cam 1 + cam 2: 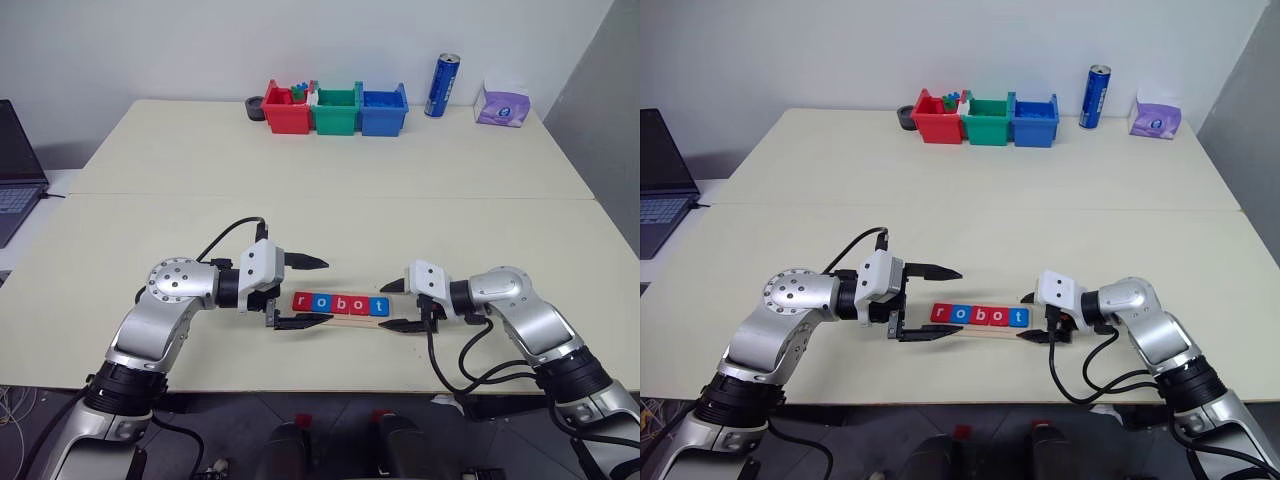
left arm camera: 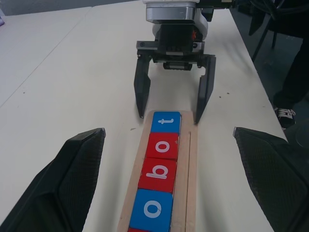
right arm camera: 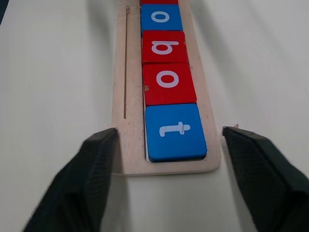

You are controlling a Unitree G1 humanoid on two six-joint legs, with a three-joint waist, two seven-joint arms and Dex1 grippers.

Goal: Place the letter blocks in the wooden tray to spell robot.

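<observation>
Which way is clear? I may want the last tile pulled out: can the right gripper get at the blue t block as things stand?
Probably yes: the right gripper is open at the wooden tray's end, the blue t block uncovered between its fingers.

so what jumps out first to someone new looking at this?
The row of letter blocks spelling robot in the wooden tray near the table's front edge. The left gripper and right gripper flank its two ends, both open. Red, green and blue bins sit at the far edge.

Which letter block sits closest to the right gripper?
The blue t block, last in the row on the wooden tray. It lies at the tray end between the open right gripper's fingers.
</observation>
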